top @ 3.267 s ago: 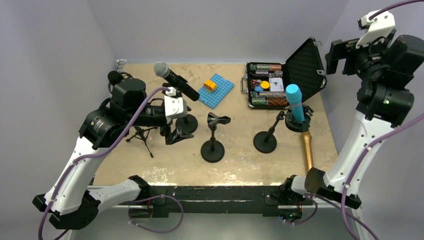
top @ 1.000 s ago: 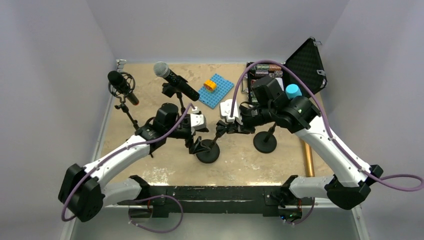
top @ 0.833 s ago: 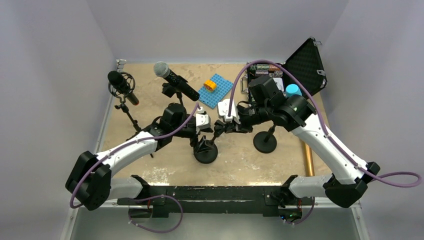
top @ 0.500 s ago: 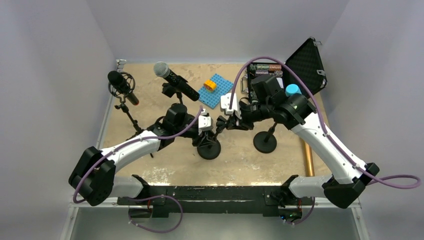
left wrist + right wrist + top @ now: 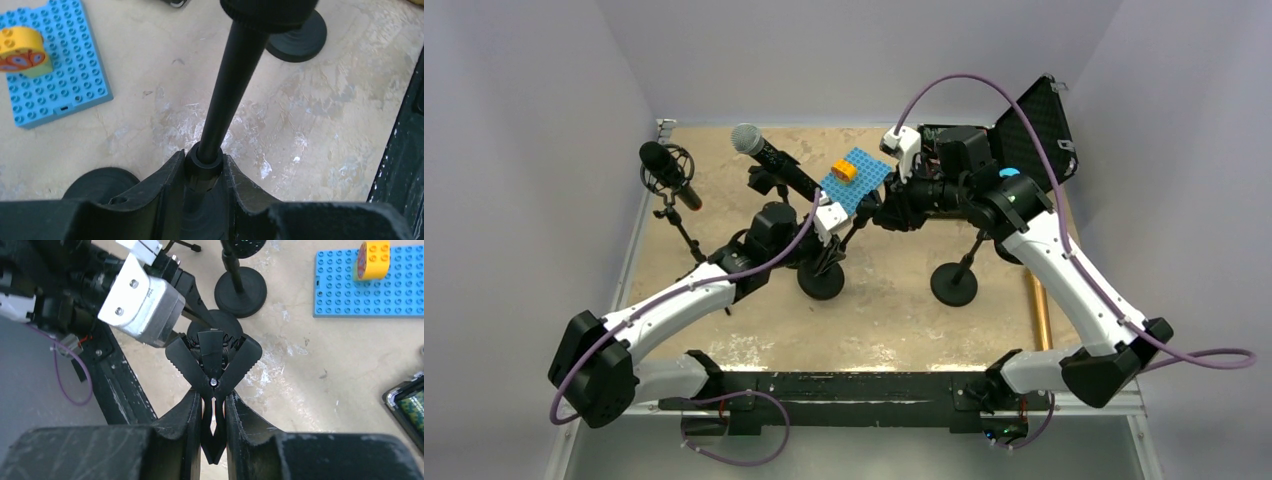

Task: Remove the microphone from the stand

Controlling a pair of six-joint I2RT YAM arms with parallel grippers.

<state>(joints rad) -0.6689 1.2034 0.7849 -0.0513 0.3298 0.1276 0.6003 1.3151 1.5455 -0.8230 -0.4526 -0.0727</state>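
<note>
Upper left of the surface (image 5: 894, 320), we see the black silver-headed microphone (image 5: 774, 165) slanting, head pointing upper left. Left gripper (image 5: 202, 165) clamps a black round-based stand's (image 5: 821, 282) pole; right gripper (image 5: 214, 397) pinches its clip (image 5: 212, 355).

Black round-base stand (image 5: 821, 283), pole tilted, spring clip (image 5: 214, 357) on top, gold microphone (image 5: 1037, 305) flat at right edge

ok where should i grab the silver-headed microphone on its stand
Probably the microphone by its black handle, just below the silver head, coming from above and squeezing across it: the handle is slim, round and tilted, and its upper side is bare.
</note>
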